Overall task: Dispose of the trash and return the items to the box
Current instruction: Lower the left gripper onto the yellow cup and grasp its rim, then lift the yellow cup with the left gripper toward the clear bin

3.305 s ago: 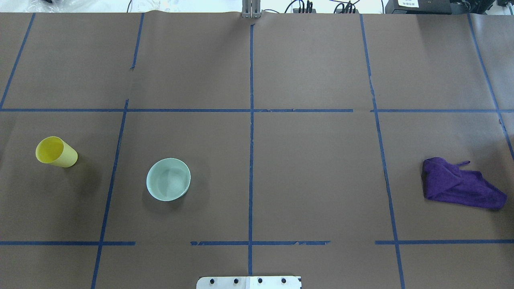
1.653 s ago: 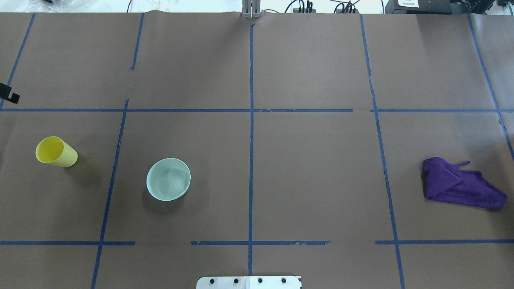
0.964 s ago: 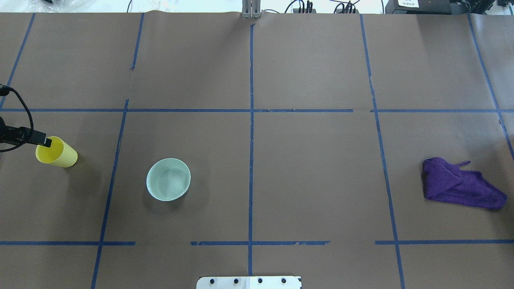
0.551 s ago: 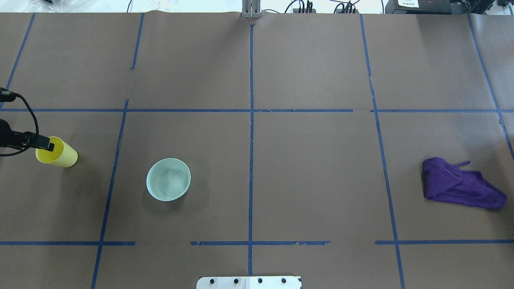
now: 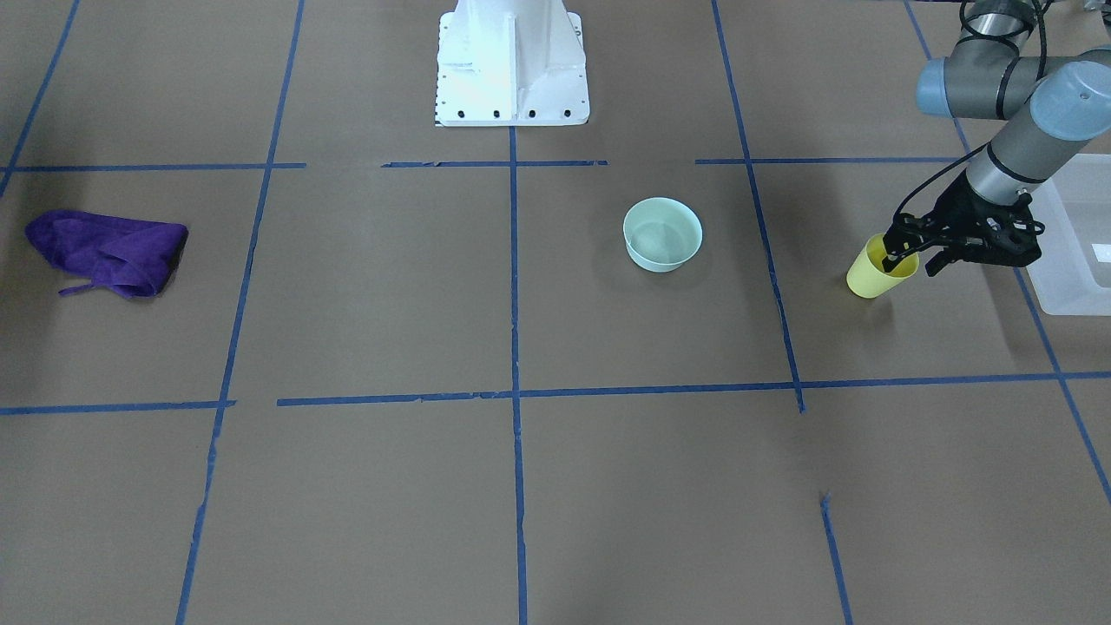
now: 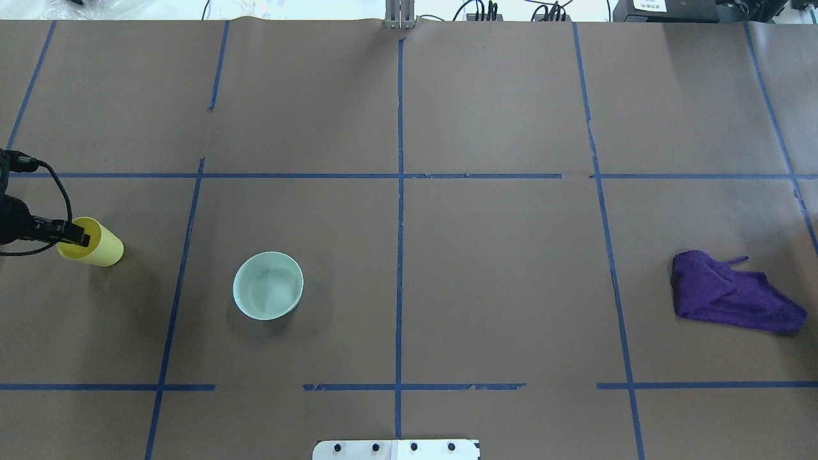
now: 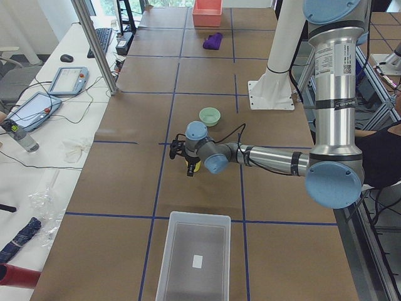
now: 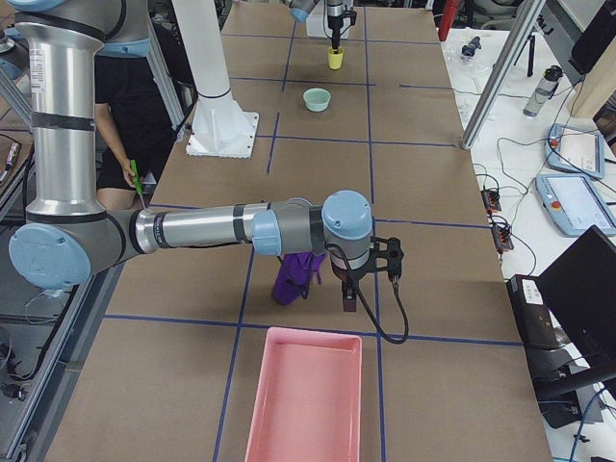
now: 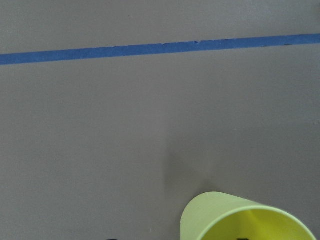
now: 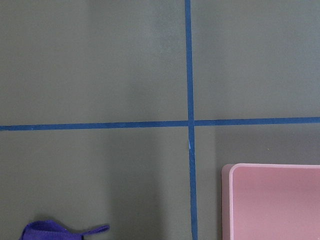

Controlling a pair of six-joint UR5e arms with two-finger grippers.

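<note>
Cup at L gripper, on the table beside the box.
Front view: we see L gripper (image 5: 911, 262) spread wide, one finger in the mouth of the yellow cup (image 5: 871, 278), the other outside it on the box (image 5: 1076, 260) side; cup stands mouth up, near the box but apart from it. Mint bowl (image 5: 662, 234) is well apart, purple cloth (image 5: 104, 252) at the far end.
Overhead: a fingertip dips inside the cup rim.
L side view: box sits nearest the cam, cup beyond it.
R side view: R gripper (image 8: 351, 294) hangs just beside the cloth, pink tray (image 8: 308, 395) near; wide or narrow, we can't tell.
L wrist cam: cup rim at bottom edge.
R wrist cam: tray corner and a bit of cloth.
</note>
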